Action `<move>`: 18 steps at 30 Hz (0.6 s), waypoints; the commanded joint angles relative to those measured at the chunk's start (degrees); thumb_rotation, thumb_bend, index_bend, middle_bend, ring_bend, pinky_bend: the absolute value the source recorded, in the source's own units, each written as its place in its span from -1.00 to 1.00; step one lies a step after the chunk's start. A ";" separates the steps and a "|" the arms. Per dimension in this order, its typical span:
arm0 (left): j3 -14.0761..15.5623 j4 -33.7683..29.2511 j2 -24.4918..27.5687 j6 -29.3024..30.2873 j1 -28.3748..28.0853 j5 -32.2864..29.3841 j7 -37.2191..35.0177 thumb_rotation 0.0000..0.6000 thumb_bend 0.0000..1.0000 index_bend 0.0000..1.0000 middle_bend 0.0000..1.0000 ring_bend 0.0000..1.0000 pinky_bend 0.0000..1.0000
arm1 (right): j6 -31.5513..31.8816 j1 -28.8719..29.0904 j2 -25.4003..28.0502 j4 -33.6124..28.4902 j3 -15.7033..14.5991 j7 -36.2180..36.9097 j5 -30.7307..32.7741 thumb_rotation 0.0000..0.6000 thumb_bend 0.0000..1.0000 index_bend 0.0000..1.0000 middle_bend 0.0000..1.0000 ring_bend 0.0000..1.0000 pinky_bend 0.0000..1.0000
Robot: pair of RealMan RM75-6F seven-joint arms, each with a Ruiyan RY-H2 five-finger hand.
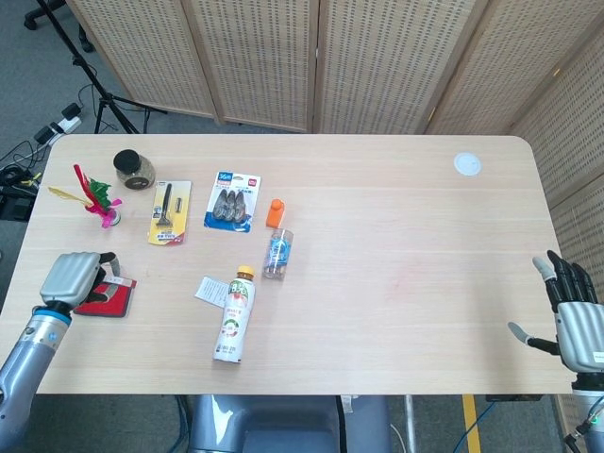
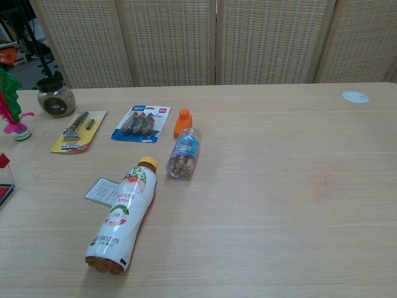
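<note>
My left hand (image 1: 71, 276) hovers at the table's front left corner with its fingers curled in. It seems to hold a small white piece with a red tip (image 2: 3, 160), which shows only at the chest view's left edge. Right beside the hand lies a flat red pad (image 1: 106, 296). My right hand (image 1: 574, 316) hangs off the table's right front edge, fingers spread and holding nothing. A drink bottle (image 1: 233, 316) lies on its side near the front, with a paper tag (image 1: 209, 289) next to it.
A clear pill jar (image 1: 276, 253) lies by an orange-capped item (image 1: 275, 212). Behind them are a blue clip pack (image 1: 232, 201), a yellow razor card (image 1: 168, 211), a glass jar (image 1: 134, 170) and a feathered shuttlecock (image 1: 94, 196). A white disc (image 1: 466, 163) sits far right. Woven screens stand behind.
</note>
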 commanded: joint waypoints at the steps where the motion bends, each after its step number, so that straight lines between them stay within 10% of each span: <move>1: 2.52 2.98 1.20 0.15 3.00 4.35 -6.61 1.00 -0.23 0.28 1.00 0.83 0.85 | -0.02 0.00 0.00 -0.02 -0.02 -0.05 0.01 1.00 -1.00 -1.00 -1.00 -1.00 -1.00; 18: 3.30 21.00 -5.51 -9.05 2.56 4.17 -17.79 1.00 -0.19 0.29 1.00 0.83 0.85 | -0.69 0.22 -0.24 0.16 0.00 -0.10 0.45 1.00 -1.00 -1.00 -1.00 -1.00 -1.00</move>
